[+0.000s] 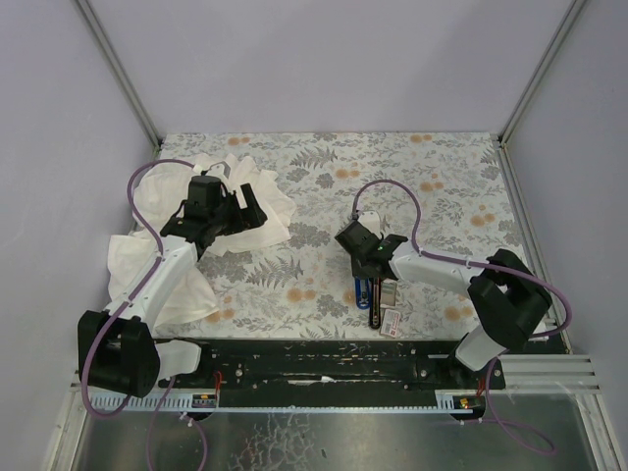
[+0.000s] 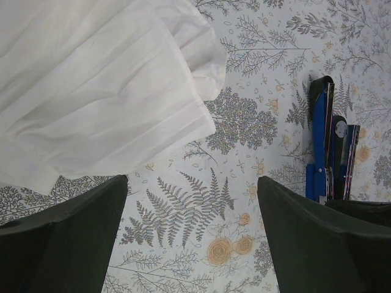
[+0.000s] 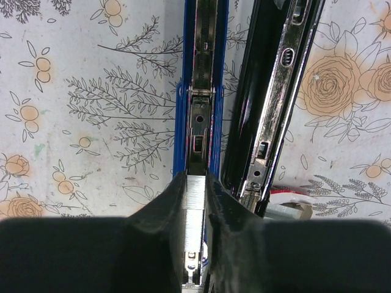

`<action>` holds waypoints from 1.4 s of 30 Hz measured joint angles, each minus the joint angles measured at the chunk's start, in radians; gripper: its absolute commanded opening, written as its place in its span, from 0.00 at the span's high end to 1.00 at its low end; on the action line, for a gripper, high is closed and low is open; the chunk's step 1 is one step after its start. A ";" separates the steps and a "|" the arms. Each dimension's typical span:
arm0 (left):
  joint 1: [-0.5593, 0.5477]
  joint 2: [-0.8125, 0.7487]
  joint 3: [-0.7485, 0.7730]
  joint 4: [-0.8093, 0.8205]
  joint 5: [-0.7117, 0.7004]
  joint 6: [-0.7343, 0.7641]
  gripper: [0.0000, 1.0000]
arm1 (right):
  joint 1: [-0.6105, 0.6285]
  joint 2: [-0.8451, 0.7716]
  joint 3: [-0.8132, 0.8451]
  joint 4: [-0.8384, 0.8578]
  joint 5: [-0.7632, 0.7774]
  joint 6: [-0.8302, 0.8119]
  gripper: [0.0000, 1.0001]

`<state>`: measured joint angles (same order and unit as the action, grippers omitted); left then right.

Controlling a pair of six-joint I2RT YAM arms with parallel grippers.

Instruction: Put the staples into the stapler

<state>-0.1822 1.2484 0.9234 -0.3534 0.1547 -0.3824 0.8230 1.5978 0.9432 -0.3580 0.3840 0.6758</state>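
Bench (image 1: pixel 442 186): a floral-printed top inside a plain white enclosure, carrying everything named below
Cloth (image 1: pixel 270 206): a big white crumpled sheet towards 9 o'clock of the bench, trailing down past the left arm to the near edge
Left arm (image 1: pixel 162 270): reaches from its base at 7 o'clock up over the cloth
Right arm (image 1: pixel 437 267): stretches from its base at 5 o'clock inward towards the middle of the bench
Left gripper (image 2: pixel 189 201): fingers spread wide with nothing between them, bare bench beneath; in its own wrist view the cloth's edge sits at 10 o'clock and the stapler at 3 o'clock, well apart from it
Right gripper (image 3: pixel 195 183): fingers drawn close together, pinching the staple strip from both sides, right over the stapler
Stapler (image 1: pixel 367 292): near the front edge, about 5 o'clock from the bench's middle, swung open flat; in the right wrist view the blue stapler with its metal channel lies just beside a separate black one at 3 o'clock
Staple strip (image 3: pixel 196 201): short, silvery and ribbed, lined up with the blue stapler's channel at its near end; I can't tell whether it is fully seated
Staple box (image 1: pixel 392 322): tiny, white with red, lying at 4 o'clock of the stapler, just beside it
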 measured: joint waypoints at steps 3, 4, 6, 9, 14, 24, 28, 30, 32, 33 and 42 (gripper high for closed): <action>0.000 0.000 0.000 0.000 0.000 0.000 0.13 | -0.001 0.000 0.000 0.000 -0.003 -0.002 0.57; 0.000 0.000 0.000 0.000 0.000 0.000 0.13 | -0.002 0.000 0.000 -0.002 -0.003 -0.003 0.54; 0.000 0.000 0.000 0.000 0.000 0.000 0.13 | -0.004 0.000 0.001 -0.008 -0.007 -0.007 0.51; 0.000 0.000 0.000 0.000 -0.001 0.000 0.13 | -0.010 -0.014 0.002 -0.026 -0.014 -0.015 0.44; 0.000 0.000 -0.005 0.003 0.003 0.000 0.14 | -0.049 -0.160 0.002 -0.061 -0.053 -0.051 0.44; 0.000 0.000 -0.032 0.011 0.065 0.000 0.14 | -0.240 -0.373 -0.214 -0.079 -0.175 -0.139 0.60; 0.000 0.001 -0.032 0.012 0.068 -0.001 0.14 | -0.244 -0.367 -0.266 -0.077 -0.240 -0.204 0.63; 0.000 0.006 -0.032 0.014 0.068 -0.001 0.14 | -0.244 -0.354 -0.266 -0.064 -0.268 -0.244 0.64; 0.000 0.011 -0.032 0.015 0.068 0.000 0.14 | -0.244 -0.333 -0.266 -0.042 -0.291 -0.278 0.64; 0.000 0.014 -0.032 0.015 0.068 -0.001 0.14 | -0.244 -0.322 -0.266 -0.035 -0.303 -0.290 0.64; 0.000 0.019 -0.032 0.016 0.068 -0.001 0.14 | -0.244 -0.276 -0.266 0.015 -0.352 -0.353 0.67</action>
<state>-0.1825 1.2675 0.8909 -0.3370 0.2226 -0.3832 0.5789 1.3216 0.6773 -0.3428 0.0322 0.3229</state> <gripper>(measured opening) 0.859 0.341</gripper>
